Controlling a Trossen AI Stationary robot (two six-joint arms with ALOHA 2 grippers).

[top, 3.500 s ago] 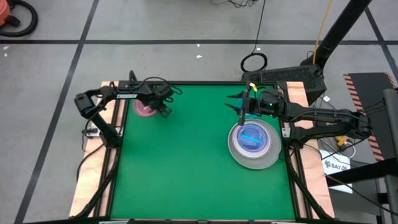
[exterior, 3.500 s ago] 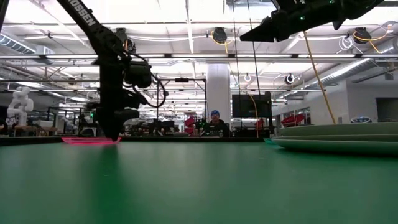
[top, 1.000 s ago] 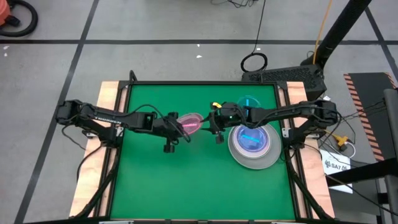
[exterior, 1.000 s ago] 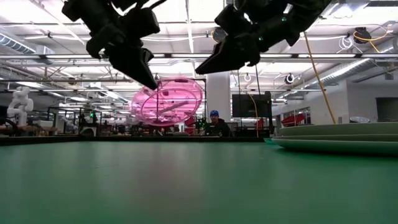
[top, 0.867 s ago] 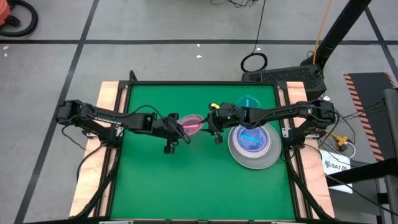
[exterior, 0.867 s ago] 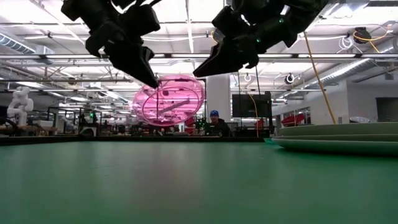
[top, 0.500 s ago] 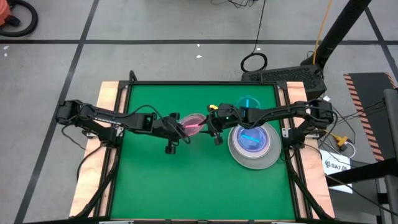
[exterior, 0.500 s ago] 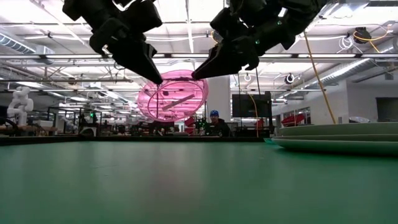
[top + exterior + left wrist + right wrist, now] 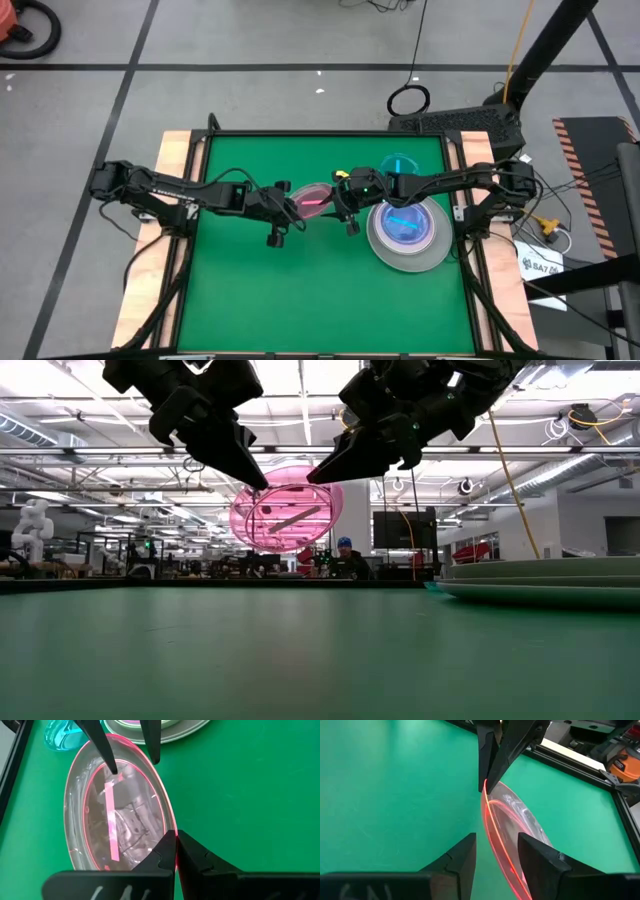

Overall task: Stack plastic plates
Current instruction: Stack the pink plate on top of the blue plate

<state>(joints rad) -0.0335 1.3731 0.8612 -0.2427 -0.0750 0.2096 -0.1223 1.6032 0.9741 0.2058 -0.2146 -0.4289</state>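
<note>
From above, both arms meet over the middle of the green tabletop (image 9: 300, 290). The left pincer (image 9: 290, 201) pinches a pink plate (image 9: 312, 197) by its rim, in the air. The right pincer (image 9: 339, 198) is spread, its fingers on either side of the plate's opposite rim. Near the right edge lies a stack of plates (image 9: 407, 231) with a blue plate (image 9: 404, 221) on top; another blue plate (image 9: 400, 165) lies toward the far right corner.

At table-top height, the pink plate (image 9: 287, 515) hangs tilted, well above the tabletop (image 9: 300, 660), between the left pincer (image 9: 250, 478) and the right pincer (image 9: 318, 475). The stack (image 9: 545, 588) shows at the right.

The left wrist view shows its pincer (image 9: 176, 847) pressed on the plate's (image 9: 120, 815) near rim, with the other arm's fingers (image 9: 150, 742) at its far rim.

The right wrist view shows its pincer (image 9: 496, 851) apart around the pink rim (image 9: 510, 840), not visibly touching.
</note>
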